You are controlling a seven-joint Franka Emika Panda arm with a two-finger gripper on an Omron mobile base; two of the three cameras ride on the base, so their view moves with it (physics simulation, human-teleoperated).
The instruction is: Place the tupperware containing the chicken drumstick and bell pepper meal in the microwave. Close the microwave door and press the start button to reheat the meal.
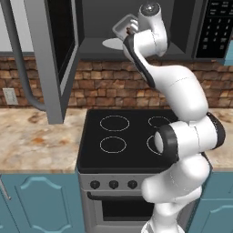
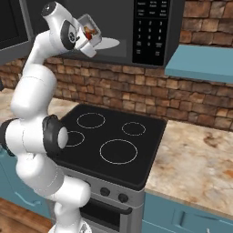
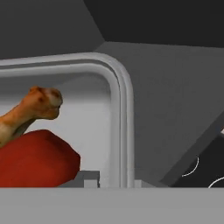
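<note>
We are carrying the container (image 2: 89,32) up to the mouth of the microwave (image 1: 136,27), so the placing step is the one in hand. Our gripper (image 2: 82,38) is clamped on the container's near rim, holding it tilted at the front edge of the cavity, with the white turntable plate (image 2: 107,43) just beyond it at about twelve o'clock in the right base view. Through the hand view we are looking down into the container (image 3: 105,113), where the drumstick (image 3: 30,111) is lying above the red pepper (image 3: 35,162) at nine o'clock. The microwave door (image 1: 52,50) is standing wide open at ten o'clock in the left base view, and the keypad (image 2: 152,25) is sitting at one o'clock in the right base view. Next, we judge, the move calls for reaching deeper, levelling the container over the plate, lowering it and letting go.
</note>
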